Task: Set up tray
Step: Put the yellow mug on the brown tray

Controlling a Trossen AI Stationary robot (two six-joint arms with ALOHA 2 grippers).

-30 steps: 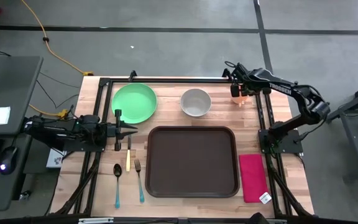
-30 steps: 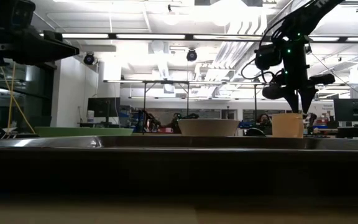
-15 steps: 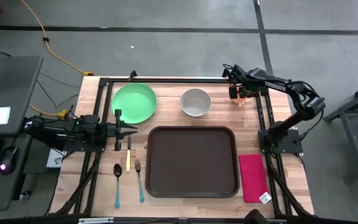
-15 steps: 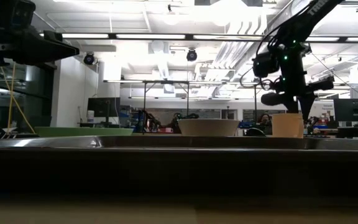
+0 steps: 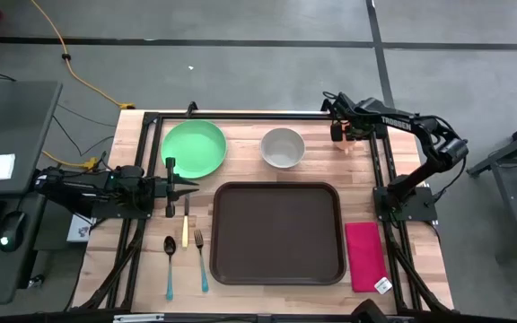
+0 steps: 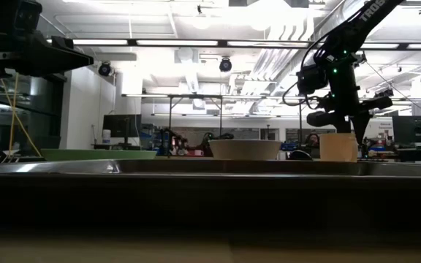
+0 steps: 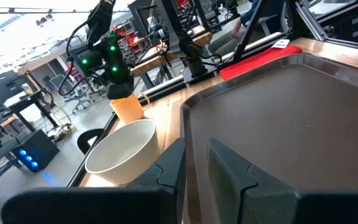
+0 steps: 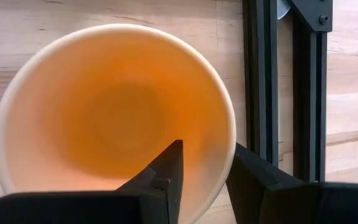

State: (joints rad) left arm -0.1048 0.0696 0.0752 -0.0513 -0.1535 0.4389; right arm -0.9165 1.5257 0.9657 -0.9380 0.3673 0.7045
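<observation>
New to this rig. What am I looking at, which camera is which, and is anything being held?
Two robot arms work at a wooden table. One camera looks straight down, one sits at table height, and one rides on each wrist.

On the table lie an empty brown tray, green plate, white bowl, orange cup, red napkin, plus spoon, knife and fork.

The right gripper straddles the cup's rim, one finger inside and one outside, not yet clamped. The left gripper waits near the plate, holding nothing.
</observation>
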